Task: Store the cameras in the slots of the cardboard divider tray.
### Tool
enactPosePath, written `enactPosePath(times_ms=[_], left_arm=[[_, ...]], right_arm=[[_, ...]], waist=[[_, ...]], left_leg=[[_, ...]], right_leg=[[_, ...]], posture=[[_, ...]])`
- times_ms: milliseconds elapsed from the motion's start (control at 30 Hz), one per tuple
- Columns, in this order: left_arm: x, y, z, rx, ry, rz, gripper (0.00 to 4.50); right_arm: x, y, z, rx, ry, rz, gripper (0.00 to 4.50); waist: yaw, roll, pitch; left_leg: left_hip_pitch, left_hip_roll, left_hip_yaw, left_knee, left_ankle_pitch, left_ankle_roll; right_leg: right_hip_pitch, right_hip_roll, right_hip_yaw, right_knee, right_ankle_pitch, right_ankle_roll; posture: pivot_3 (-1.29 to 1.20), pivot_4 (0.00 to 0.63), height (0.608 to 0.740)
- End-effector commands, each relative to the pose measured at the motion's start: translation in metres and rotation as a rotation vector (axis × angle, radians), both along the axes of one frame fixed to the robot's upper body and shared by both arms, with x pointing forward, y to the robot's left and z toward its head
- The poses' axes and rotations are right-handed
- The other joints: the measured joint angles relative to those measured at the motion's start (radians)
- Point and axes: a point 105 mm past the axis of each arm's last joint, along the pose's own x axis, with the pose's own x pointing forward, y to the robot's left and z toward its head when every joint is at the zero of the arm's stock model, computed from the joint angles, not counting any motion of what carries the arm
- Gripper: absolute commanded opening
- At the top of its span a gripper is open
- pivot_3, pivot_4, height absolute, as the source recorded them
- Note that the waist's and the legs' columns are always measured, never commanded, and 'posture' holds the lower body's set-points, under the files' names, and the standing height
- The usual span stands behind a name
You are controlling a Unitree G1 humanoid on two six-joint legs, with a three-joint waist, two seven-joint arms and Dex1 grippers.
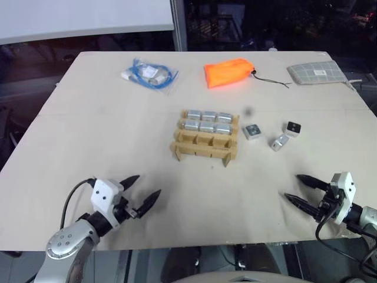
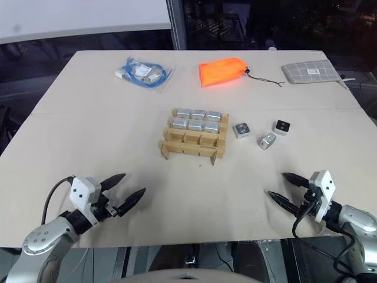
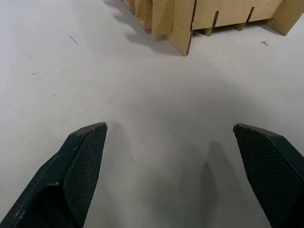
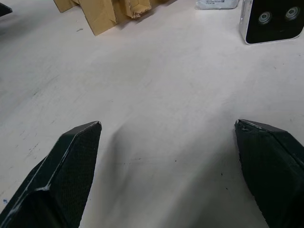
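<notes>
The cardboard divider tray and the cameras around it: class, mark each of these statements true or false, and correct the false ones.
1. Six cameras sit in the cardboard divider tray. True.
2. The tray's row nearest the robot is full. False: that row is empty; the two far rows are filled.
3. Three loose cameras lie on the table on the robot's right of the tray. True.
4. The right claw holds a camera. False: it is open and empty.
5. The left claw is open above bare table. True.
</notes>
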Motion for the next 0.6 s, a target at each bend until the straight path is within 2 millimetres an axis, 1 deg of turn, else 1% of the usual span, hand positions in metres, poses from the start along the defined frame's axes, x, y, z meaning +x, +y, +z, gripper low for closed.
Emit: enactPosePath(times_ms=[33, 133, 600], left_arm=[[0.0009, -0.0013, 0.0070, -0.002, -0.028, -0.019, 4.43], [0.0014, -0.0032, 0.0096, -0.023, -0.031, -0.036, 4.43], [0.0012, -0.0034, 0.0086, -0.018, -0.024, -0.061, 4.43]], right_arm=[[0.0028, -0.0037, 0.0108, -0.010, -0.047, -0.001, 4.50], [0.0043, -0.0027, 0.0111, -0.009, -0.056, -0.004, 4.50], [0.0064, -0.0043, 0.0102, -0.008, -0.055, -0.021, 4.50]], waist=[[0.000, 0.000, 0.000], [0.000, 0.000, 0.000], [0.000, 0.000, 0.000]], left_leg=[[0.000, 0.000, 0.000, 0.000, 0.000, 0.000], [0.000, 0.000, 0.000, 0.000, 0.000, 0.000], [0.000, 0.000, 0.000, 0.000, 0.000, 0.000]], right_leg=[[0.000, 0.000, 0.000, 0.000, 0.000, 0.000], [0.000, 0.000, 0.000, 0.000, 0.000, 0.000], [0.000, 0.000, 0.000, 0.000, 0.000, 0.000]], posture=[[0.00, 0.150, 0.740], [0.00, 0.150, 0.740], [0.00, 0.150, 0.740]])
